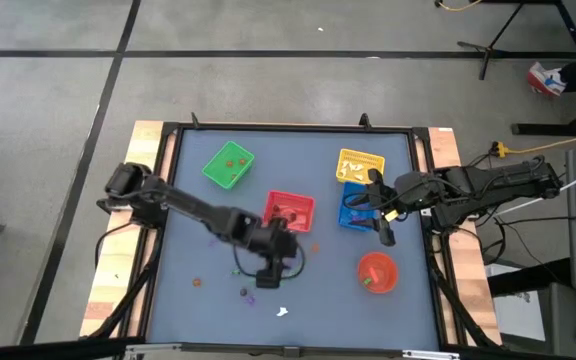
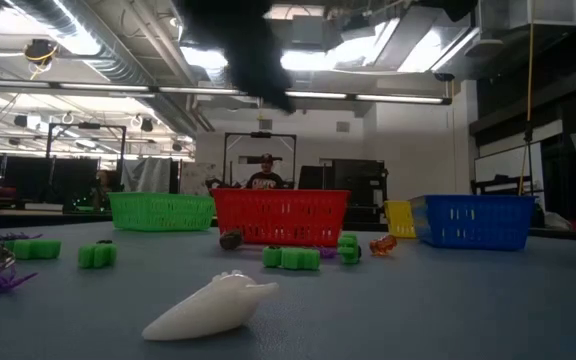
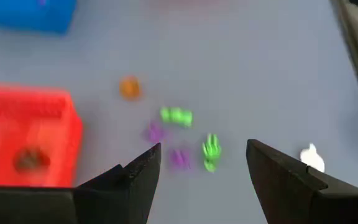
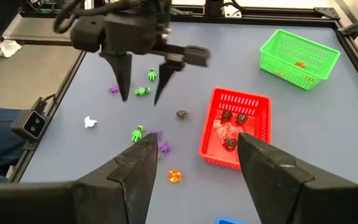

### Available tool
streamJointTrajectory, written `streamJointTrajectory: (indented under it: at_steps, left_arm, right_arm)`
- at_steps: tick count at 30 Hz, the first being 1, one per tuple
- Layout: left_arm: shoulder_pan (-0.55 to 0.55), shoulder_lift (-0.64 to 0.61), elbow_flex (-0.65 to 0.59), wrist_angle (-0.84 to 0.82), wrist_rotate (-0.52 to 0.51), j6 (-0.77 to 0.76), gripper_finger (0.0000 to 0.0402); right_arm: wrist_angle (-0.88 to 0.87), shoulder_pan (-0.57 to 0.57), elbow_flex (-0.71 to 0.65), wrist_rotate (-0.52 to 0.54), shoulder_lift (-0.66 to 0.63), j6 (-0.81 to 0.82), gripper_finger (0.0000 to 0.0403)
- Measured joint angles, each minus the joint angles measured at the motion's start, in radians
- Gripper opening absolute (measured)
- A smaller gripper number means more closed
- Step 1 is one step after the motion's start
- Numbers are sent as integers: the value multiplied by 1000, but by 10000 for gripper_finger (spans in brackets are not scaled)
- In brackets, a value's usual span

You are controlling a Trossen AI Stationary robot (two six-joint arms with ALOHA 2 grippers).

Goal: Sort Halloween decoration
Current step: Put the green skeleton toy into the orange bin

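I look down on a grey-blue table (image 1: 198,200) with five containers. A green basket (image 1: 228,165) sits toward the far left with a couple of small orange bits inside. A red basket (image 1: 289,211) near the middle holds a few dark trinkets (image 4: 229,118). A yellow basket (image 1: 359,165) stands at the far right, just beyond a blue basket (image 1: 356,212), the yellow one holding white pieces and the blue one a purple piece. A round red bowl (image 1: 377,272) on the near right has something green in it. The loose Halloween pieces lie on the near side of the table, in front of the red basket: green trinkets (image 3: 210,151), purple ones (image 3: 179,158), an orange one (image 3: 129,88), a dark one beside the red basket (image 4: 182,114) and a white one (image 1: 282,311) closest to the near edge. My left claw (image 1: 270,280) hangs above this scatter with its fingers partly open, holding nothing and touching nothing. My right claw (image 1: 384,233) sits by the blue basket, also open and empty. Across the room a person (image 2: 265,175) stands behind the red basket.
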Motion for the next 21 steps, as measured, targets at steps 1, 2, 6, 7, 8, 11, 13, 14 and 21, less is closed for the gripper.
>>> streamJointTrajectory:
  at_steps: [1, 2, 6, 7, 8, 11, 13, 14, 21]
  left_arm:
    - [-18, -6, -27, 18, -23, -32, 220]
    - [-36, -9, -53, 44, -44, -60, 220]
    - [-95, -2, -143, 169, -80, -121, 220]
    - [-107, 0, -161, 203, -80, -120, 220]
    - [-117, 0, -182, 228, -80, -113, 220]
    - [-132, 4, -220, 310, -120, -96, 220]
    - [-139, 7, -231, 321, -174, -95, 220]
    - [-140, 14, -233, 344, -197, -95, 220]
    - [-140, 92, -259, 472, -207, -94, 220]
  right_arm:
    - [1, 0, 0, 0, 0, 0, 221]
    - [3, 0, 0, 0, 0, 0, 221]
    - [1, 0, 0, 0, 0, 0, 221]
    - [2, 0, 0, 0, 0, 0, 221]
    - [2, 0, 0, 0, 0, 0, 221]
    - [2, 0, 0, 0, 4, 0, 221]
    - [2, 0, 0, 0, 11, 0, 221]
    - [3, 0, 0, 0, 13, 0, 221]
    - [4, 0, 2, 0, 56, -3, 221]
